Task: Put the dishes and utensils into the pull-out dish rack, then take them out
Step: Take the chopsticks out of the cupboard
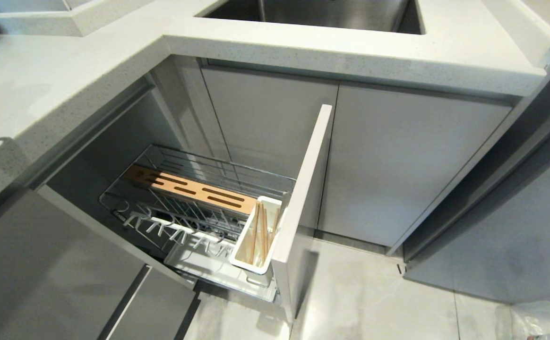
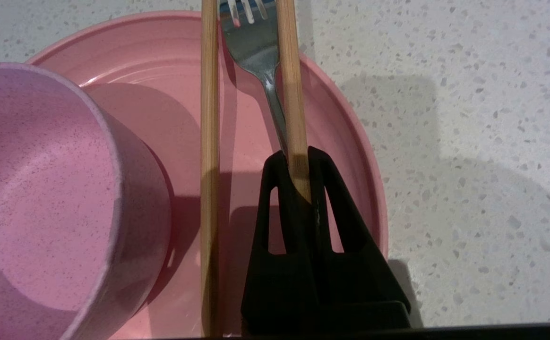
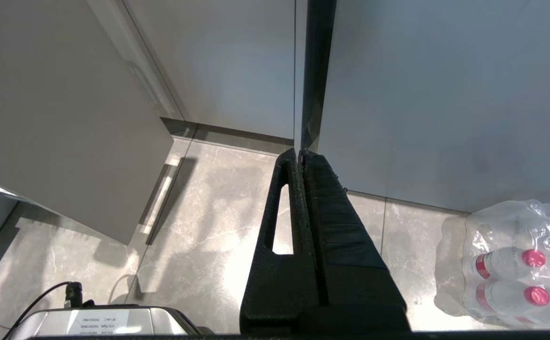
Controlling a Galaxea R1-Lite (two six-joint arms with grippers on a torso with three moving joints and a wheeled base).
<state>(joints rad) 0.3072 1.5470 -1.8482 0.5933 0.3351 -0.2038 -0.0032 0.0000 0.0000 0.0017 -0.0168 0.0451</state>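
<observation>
The left gripper [image 2: 298, 160] is over the pink plate [image 2: 346, 141] on the speckled white bench [image 2: 468, 118], its black fingers [image 2: 336, 198] pinched together on one light wooden chopstick [image 2: 291, 94]; this chopstick runs straight out from between the fingertips, across the plate and past its far rim; the other chopstick [image 2: 210, 141] lies parallel to it, free of the gripper, spanning the plate from near rim to far rim; the fork [image 2: 256, 52] lies between the two, its handle slanting in under the held chopstick towards the fingertips, its tines out at the plate's far edge; whether the fingers also touch the fork handle cannot be told; the pink bowl [image 2: 48, 189] sits on the plate beside the free chopstick, tilted so that its inside shows

In the head view the pull-out dish rack [image 1: 199, 208] stands drawn out of the corner cabinet below the bench, its pale front panel [image 1: 303, 198] edge-on; the slotted wooden strip [image 1: 194, 189] runs along the wire basket, and the white utensil caddy [image 1: 256, 241] by the panel holds several wooden sticks [image 1: 261, 226]; the white drip tray [image 1: 209, 269] lies beneath

The right gripper [image 3: 301, 153] hangs with fingers pressed together on nothing, above the grey floor tiles [image 3: 209, 212] near the cabinet doors; a plastic-wrapped pack of bottles [image 3: 516, 264] rests on the floor beside it
</observation>
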